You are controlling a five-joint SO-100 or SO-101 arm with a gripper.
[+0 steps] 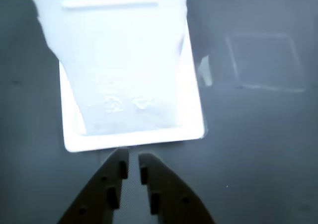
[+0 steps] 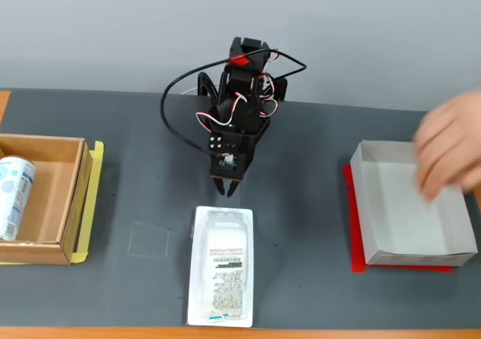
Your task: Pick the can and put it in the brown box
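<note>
Jaws nearly closed, empty, at the package's (image 2: 220, 267) near edge. Can (image 2: 14, 197) lies in box (image 2: 70, 192), far left in fixed view. Open worktop (image 2: 301, 226) between; hand (image 2: 451, 152) over white box (image 2: 409, 217).

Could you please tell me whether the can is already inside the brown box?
Yes. In the fixed view the can lies on its side inside the brown box.
</note>
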